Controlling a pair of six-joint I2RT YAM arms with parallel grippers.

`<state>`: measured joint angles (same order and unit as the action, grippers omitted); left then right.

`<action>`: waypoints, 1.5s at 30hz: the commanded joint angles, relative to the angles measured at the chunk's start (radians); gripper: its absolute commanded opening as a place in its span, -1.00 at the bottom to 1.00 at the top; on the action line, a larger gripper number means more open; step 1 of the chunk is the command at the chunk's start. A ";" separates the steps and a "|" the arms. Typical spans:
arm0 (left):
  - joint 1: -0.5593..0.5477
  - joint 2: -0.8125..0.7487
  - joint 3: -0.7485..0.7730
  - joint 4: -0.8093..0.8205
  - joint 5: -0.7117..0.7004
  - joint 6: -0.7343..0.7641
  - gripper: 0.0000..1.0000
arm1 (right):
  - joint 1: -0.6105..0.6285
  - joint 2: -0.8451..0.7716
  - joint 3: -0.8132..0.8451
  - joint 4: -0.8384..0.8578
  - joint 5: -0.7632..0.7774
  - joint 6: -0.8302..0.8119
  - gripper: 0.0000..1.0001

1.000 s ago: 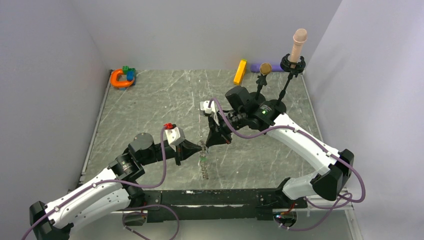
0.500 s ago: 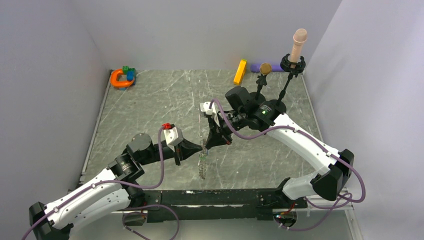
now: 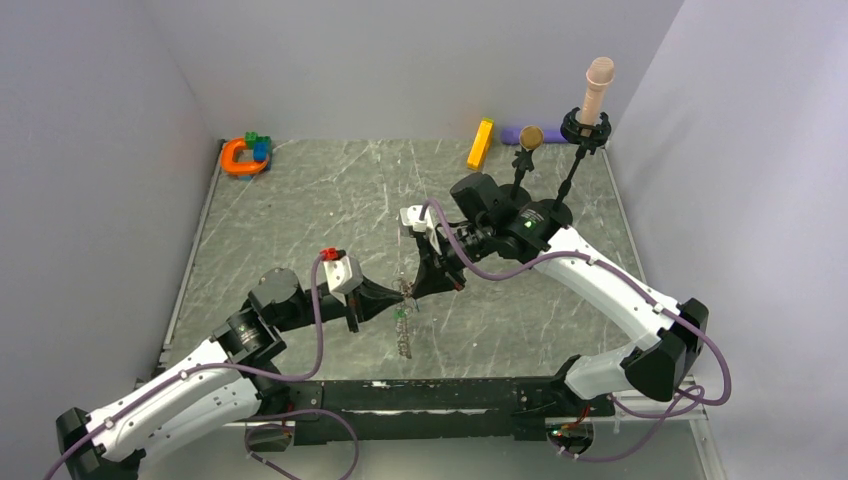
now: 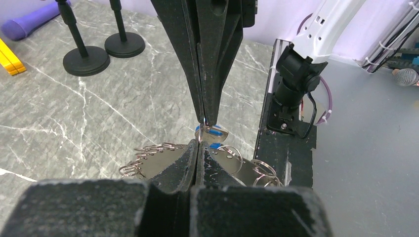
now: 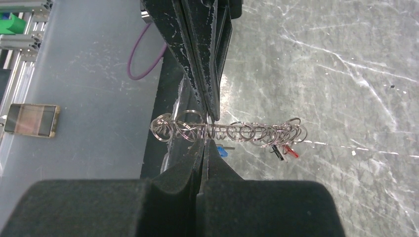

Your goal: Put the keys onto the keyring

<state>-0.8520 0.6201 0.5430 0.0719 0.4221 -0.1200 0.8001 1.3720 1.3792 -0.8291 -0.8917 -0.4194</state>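
1. Left gripper (image 4: 197,148): jaws together, clamped on the edge of the large flat silvery metal keyring (image 4: 141,168), which has small wire loops all round it. The ring is held off the grey marbled table (image 3: 300,220) near mid-table and hangs down from the pinch.
2. Right gripper (image 4: 204,117): jaws together, tips meeting the left's almost point to point. A tiny blue-headed key (image 4: 211,132) sits right at its tips. Cannot tell whether it pinches the key or the ring's edge.
3. A tiny red-headed key (image 5: 291,152) and a dark-headed key (image 5: 278,154) hang from loops at one end of the ring. Both look threaded already.
4. Step in hand, as I judge it: working the blue key onto a loop. To do it well, the left holds the ring rigid with no twisting. The right makes small, slow moves along the loop's wire, not across it.
5. Risk: two closed tips this close may knock together or flick the key loose. Ease the grip only once the key hangs by itself.
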 commanded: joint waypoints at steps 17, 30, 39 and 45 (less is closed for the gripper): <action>0.028 -0.039 -0.011 0.046 0.080 -0.010 -1.00 | -0.001 0.009 0.076 -0.053 -0.076 -0.092 -1.00; 0.037 -0.031 -0.023 0.097 0.150 -0.029 -1.00 | -0.001 0.010 0.060 -0.036 -0.068 -0.096 -1.00; 0.046 -0.034 -0.030 0.111 0.126 -0.046 -1.00 | -0.001 0.009 0.051 -0.049 -0.118 -0.112 -1.00; 0.051 -0.033 -0.034 0.134 0.134 -0.059 -1.00 | 0.001 0.011 0.049 -0.046 -0.119 -0.109 -1.00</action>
<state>-0.8066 0.5980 0.5102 0.1085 0.5419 -0.1535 0.8001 1.3819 1.4277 -0.8818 -0.9752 -0.5091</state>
